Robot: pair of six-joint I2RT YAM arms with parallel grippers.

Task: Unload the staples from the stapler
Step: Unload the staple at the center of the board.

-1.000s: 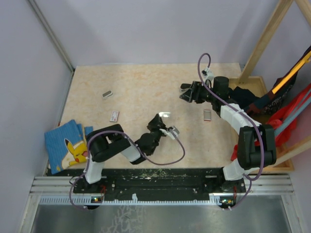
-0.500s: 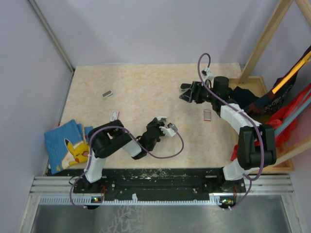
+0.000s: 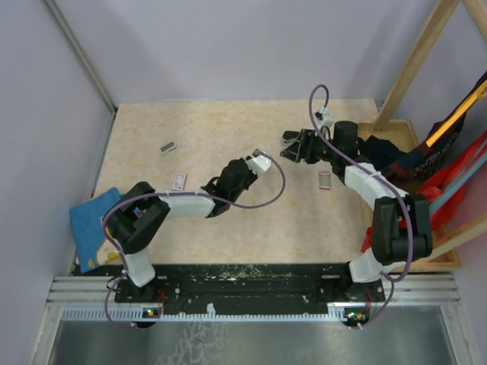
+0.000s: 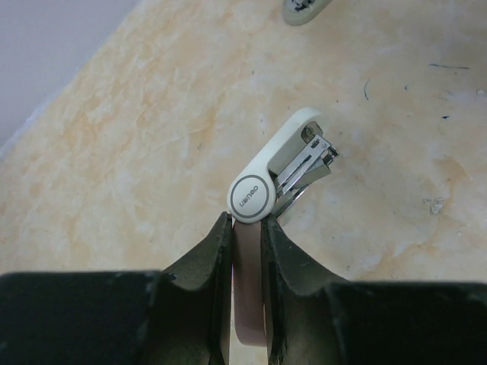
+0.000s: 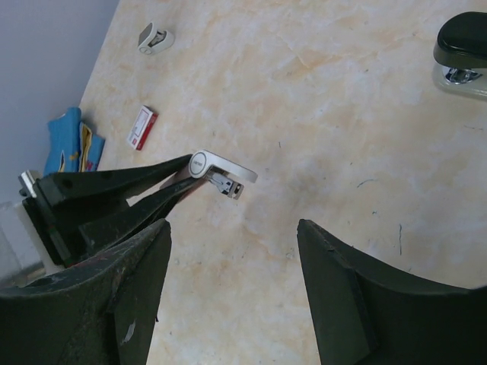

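Note:
My left gripper [image 3: 261, 158] is shut on the pinkish base of a small white stapler [image 4: 285, 163], hinged open with its metal magazine showing. It holds the stapler above the mid-table, pointing at the right gripper. The same stapler shows in the right wrist view [image 5: 221, 169]. My right gripper [image 3: 291, 148] is open and empty, a short way to the right of it. A black stapler with a grey base [image 5: 462, 53] lies on the table beyond the right gripper's far finger. No loose staple strips show.
Small red-and-white boxes lie at left [image 3: 178, 181] and right [image 3: 325, 179]. A small grey clip-like piece [image 3: 168, 147] lies at far left. A blue cartoon cloth [image 3: 91, 220] is at the left edge. A wooden frame and clothes [image 3: 449, 175] crowd the right side.
My left arm has stretched out, carrying the white stapler from the near middle up and right toward the right gripper. The right gripper has barely moved.

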